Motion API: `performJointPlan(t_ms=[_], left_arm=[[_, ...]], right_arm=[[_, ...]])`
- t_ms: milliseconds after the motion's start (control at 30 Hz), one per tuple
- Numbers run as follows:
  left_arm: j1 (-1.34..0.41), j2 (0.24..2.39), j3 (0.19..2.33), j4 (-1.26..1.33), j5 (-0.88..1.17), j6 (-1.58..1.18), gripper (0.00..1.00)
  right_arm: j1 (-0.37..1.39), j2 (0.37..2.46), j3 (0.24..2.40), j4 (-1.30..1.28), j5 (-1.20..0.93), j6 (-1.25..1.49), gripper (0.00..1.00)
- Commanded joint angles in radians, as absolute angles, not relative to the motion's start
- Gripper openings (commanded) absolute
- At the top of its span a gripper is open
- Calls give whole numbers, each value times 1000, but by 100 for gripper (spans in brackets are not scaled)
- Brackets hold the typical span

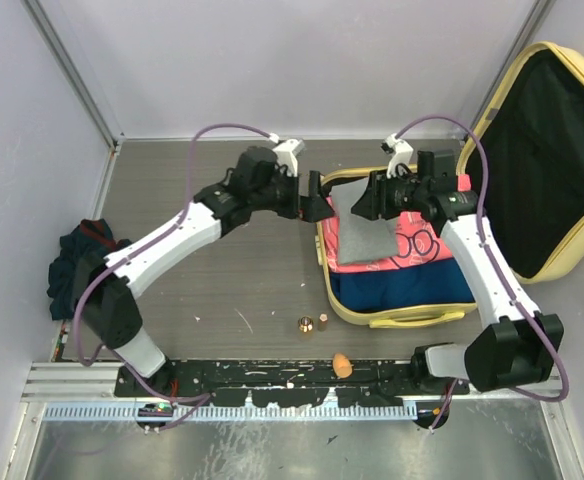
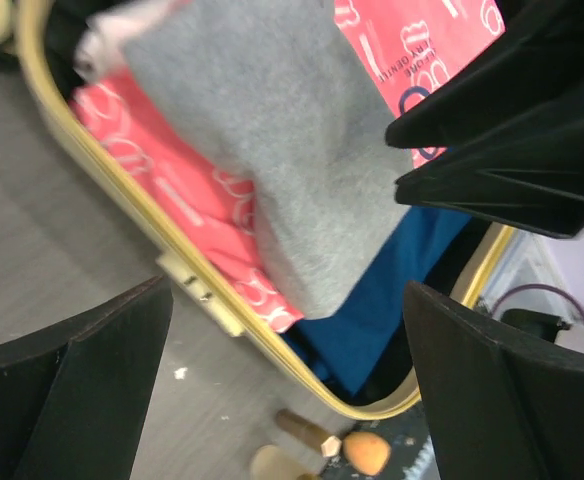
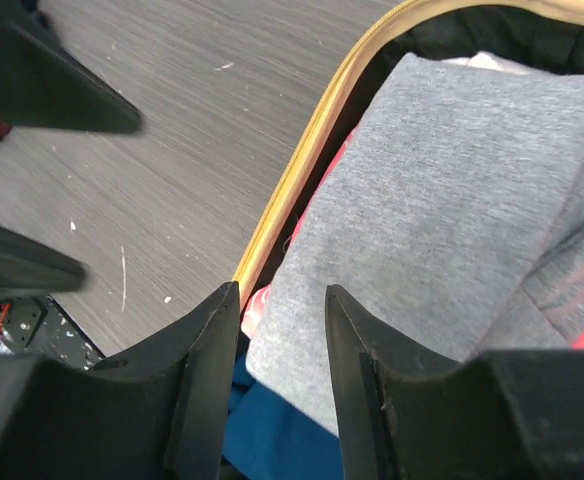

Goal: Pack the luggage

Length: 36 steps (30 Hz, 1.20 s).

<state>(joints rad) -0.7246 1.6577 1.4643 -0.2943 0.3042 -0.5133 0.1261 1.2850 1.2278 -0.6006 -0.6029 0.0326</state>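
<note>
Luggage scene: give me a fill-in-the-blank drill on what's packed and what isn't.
The luggage has its lid ____.
The folded cloth topping the stack is ____.
Under the pink garment lies a ____ one.
The dark clothes pile sits at the ____ edge of the table.
Missing: open; grey; blue; left.

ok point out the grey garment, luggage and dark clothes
grey garment (image 2: 272, 150): left wrist view, cloth middle
luggage (image 1: 562, 150): top external view, open lid lining
dark clothes (image 1: 72, 265): top external view, heap centre
</note>
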Motion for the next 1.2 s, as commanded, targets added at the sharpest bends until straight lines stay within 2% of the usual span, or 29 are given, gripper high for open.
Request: performJointPlan(t_ms=[0,133,300,400,467,600,800,1167], left_arm=[[-676,1566,1419,-349,282,-331,98],[-660,1489,1355,-354,253,-249,98],[-660,1421,1274,-335,221,-157,98],[-656,1438,1289,-414,232,-93,98],[-639,1459,1304,-477,264,-78,98],[-626,1416,1246,-481,399,-26,98],[-626,1208,998,-295,496,37,98],[-679,959,734,-314,635,266,99]], right_arm=[[175,1344,1194,-482,-543,-4,45],[175,1419,1125,-400,-514,-92,51],[185,1532,977,-232,-533,-166,67],[188,1579,917,-170,-551,-200,79],[188,1571,909,-178,-556,-236,83],[187,1470,962,-257,-598,-291,86],[187,1277,1035,-384,-678,-318,92],[188,1003,1059,-624,-688,-402,99]])
